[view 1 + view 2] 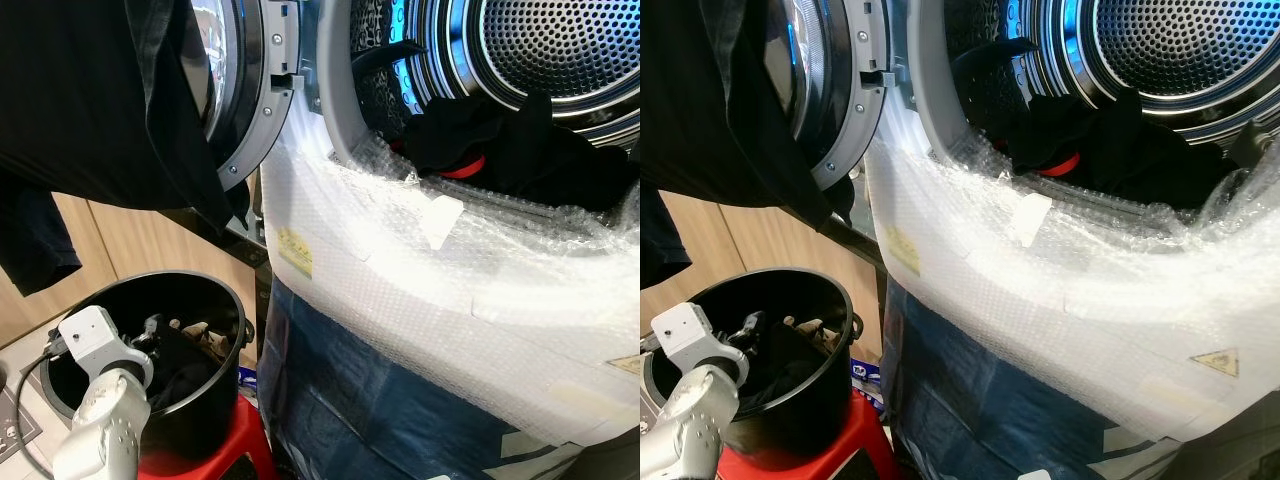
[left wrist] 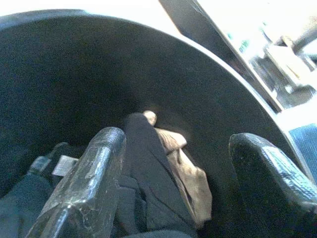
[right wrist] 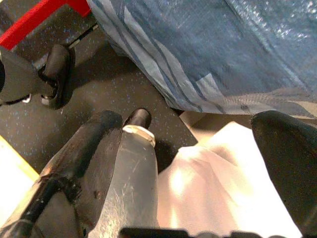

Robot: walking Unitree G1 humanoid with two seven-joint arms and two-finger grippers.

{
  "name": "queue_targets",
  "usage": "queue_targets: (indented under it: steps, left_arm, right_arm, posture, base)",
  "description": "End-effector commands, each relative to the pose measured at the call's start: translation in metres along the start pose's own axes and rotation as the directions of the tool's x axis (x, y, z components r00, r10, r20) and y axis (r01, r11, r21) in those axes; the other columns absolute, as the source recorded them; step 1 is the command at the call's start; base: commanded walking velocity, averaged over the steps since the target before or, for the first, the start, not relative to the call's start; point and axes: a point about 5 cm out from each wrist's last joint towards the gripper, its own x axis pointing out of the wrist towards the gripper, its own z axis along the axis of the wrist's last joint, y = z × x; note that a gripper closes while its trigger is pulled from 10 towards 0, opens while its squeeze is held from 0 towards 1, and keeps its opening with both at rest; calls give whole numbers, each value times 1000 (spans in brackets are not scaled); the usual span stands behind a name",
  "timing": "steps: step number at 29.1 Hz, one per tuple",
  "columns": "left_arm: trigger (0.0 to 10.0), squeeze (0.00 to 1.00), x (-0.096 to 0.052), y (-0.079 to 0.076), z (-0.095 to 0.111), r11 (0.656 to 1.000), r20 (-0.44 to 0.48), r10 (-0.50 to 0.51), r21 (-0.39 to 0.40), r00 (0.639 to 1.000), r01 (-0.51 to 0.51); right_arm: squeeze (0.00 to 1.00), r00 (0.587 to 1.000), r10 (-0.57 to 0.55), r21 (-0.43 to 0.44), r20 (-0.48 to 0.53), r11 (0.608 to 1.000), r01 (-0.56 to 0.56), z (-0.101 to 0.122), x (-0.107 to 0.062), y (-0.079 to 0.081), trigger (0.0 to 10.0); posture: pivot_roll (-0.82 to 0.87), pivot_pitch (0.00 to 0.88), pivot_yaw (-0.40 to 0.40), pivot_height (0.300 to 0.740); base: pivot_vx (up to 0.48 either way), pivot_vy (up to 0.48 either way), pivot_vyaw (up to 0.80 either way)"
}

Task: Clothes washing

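A black bucket stands on a red stool at the lower left, holding dark clothes and a tan cloth. My left gripper is inside the bucket, open, its fingers on either side of the dark clothes just above the pile. The washing machine's drum is open at the upper right, with black laundry and a red piece heaped at its mouth. A black garment hangs at the upper left in front of the open door. My right gripper hangs low and open, holding nothing.
Bubble wrap covers the washer's front, with a blue tarp below it. A wooden cabinet stands behind the bucket. Under the right gripper lie dark speckled floor and a white cloth.
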Motion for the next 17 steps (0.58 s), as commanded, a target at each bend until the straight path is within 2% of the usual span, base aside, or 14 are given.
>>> queue_targets:
  steps: [1,2,3,7,11,14,17]
  left_arm:
    - [10000,0,3,-5,2,997,-21,-50,61,999,52]
    - [10000,0,3,-5,2,996,-24,-51,70,998,52]
    - [10000,1000,4,1,6,995,-24,-25,92,999,27]
    - [10000,1000,7,5,6,995,-68,-14,101,998,21]
    - [10000,1000,8,3,-4,986,-148,-69,138,987,90]
    - [10000,1000,8,2,-8,985,-177,-98,121,979,121]
    - [10000,1000,12,1,-15,983,-213,-137,94,967,160]
  right_arm:
    - [0,1000,-4,-6,-29,1000,3,-7,-1,-3,10000]
    - [0,1000,-4,-4,-29,1000,4,-7,-1,-4,10000]
    - [0,1000,-6,-2,-30,1000,6,-8,-1,-4,10000]
    - [0,999,7,-3,-38,1000,-8,-11,-1,-3,10000]
    - [0,999,15,-6,-48,1000,-16,-14,-1,0,10000]
    - [0,998,24,-38,-53,999,-26,-15,-1,2,10000]
    - [0,998,20,-34,-54,999,-21,-16,-1,2,10000]
  posture:
    - [251,3,-65,740]
    - [251,3,-65,740]
    - [243,1,-57,740]
    - [239,0,-52,740]
    - [245,0,-60,740]
    - [242,0,-57,740]
    - [227,0,-48,740]
  base:
    - [0,0,0]
    - [0,0,0]
    - [0,0,0]
    - [0,0,0]
    - [0,0,0]
    - [0,0,0]
    - [0,0,0]
